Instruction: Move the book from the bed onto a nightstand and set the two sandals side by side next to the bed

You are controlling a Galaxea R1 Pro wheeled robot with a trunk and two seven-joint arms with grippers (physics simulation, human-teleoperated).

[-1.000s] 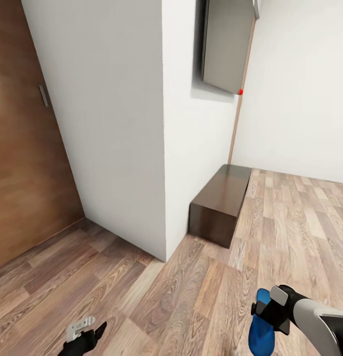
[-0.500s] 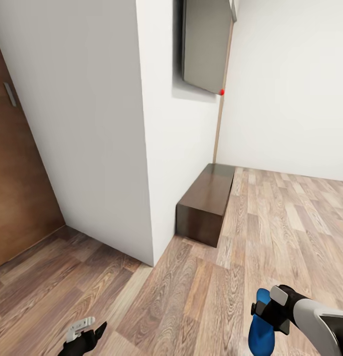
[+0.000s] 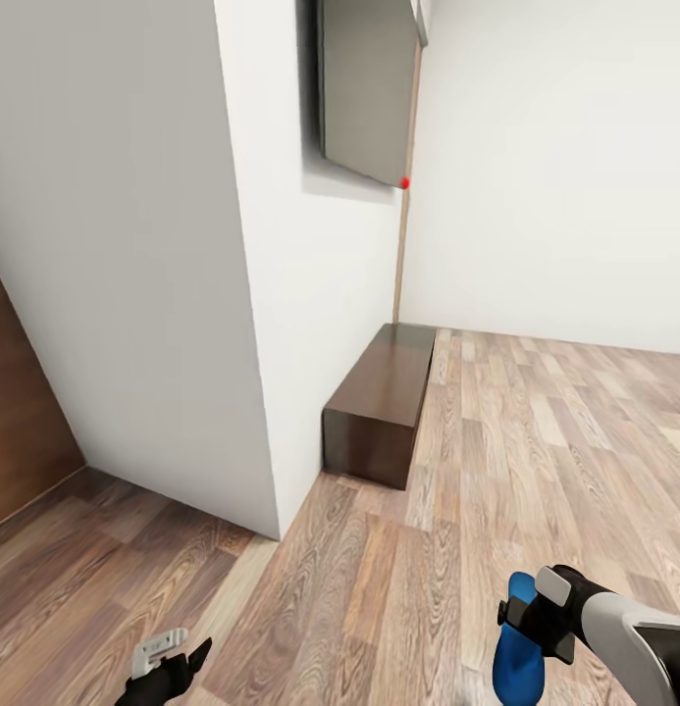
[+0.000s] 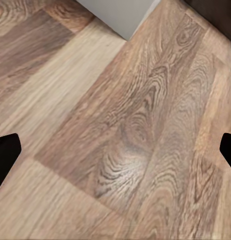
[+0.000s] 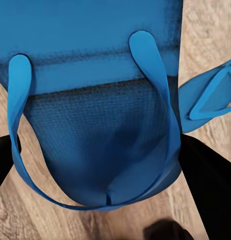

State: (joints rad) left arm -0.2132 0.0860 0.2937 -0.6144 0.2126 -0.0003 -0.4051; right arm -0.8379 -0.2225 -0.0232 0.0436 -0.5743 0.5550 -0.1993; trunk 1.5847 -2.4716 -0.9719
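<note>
Right gripper [image 3: 536,618]: showing at the lower right of the head view, hanging over the wooden floor [image 3: 496,490], jaws closing on a blue sandal [image 3: 518,652] and holding it up off the boards.
Sandal in the right wrist view [image 5: 100,135]: sitting pinched between the two dark fingers [image 5: 208,185], sole and thin blue straps facing the camera.
Second sandal [image 5: 210,97]: peeking in at the edge of the right wrist view as a blue sole corner with a strap, appearing to be lying on the floorboards, though hard to tell for certain.
Left gripper [image 3: 173,659]: showing at the lower left of the head view, hanging low over the floor; jaws standing wide apart in the left wrist view, with dark fingertips [image 4: 5,155] at either edge and bare boards between them, carrying nothing.
White wall corner [image 3: 251,324]: jutting toward the robot at the centre left, its foot meeting the floor ahead of the left gripper.
Low dark wooden cabinet [image 3: 379,402]: standing against the wall just past that corner, running away from the camera.
Grey panel [image 3: 364,88]: hanging on the wall above the cabinet, with a small red dot [image 3: 405,182] at its lower corner.
Brown door [image 3: 16,431]: showing as a sliver at the far left.
</note>
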